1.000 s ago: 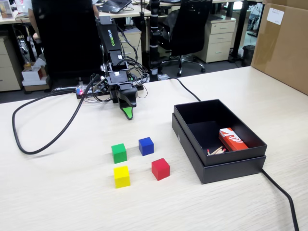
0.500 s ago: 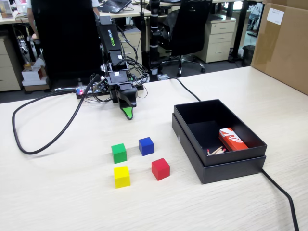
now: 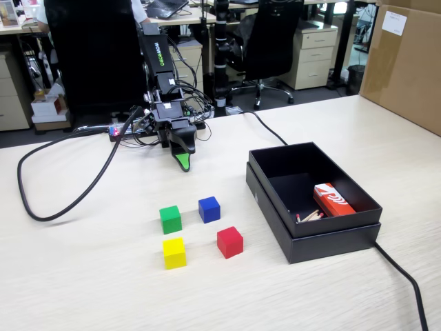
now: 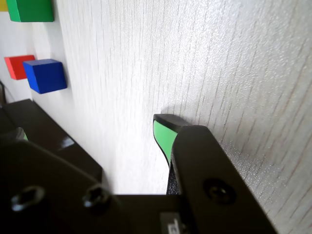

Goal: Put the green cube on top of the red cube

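The green cube [image 3: 170, 219] and the red cube [image 3: 229, 242] both rest on the table, apart from each other. My gripper [image 3: 182, 162] hangs tip-down over the table behind them, well clear of both. In the wrist view the green cube [image 4: 31, 9] is at the top left and the red cube [image 4: 17, 67] is partly hidden behind a blue cube [image 4: 45, 75]. The gripper [image 4: 92, 131] is open: bare table shows between its green-padded fingers [image 4: 163, 134], and nothing is held.
A blue cube [image 3: 209, 209] and a yellow cube [image 3: 173, 253] complete a square with the other two. An open black box [image 3: 331, 245] at the right holds a red-and-white packet [image 3: 333, 200]. A black cable [image 3: 69, 200] loops at the left. A cardboard box [image 3: 406, 65] stands far right.
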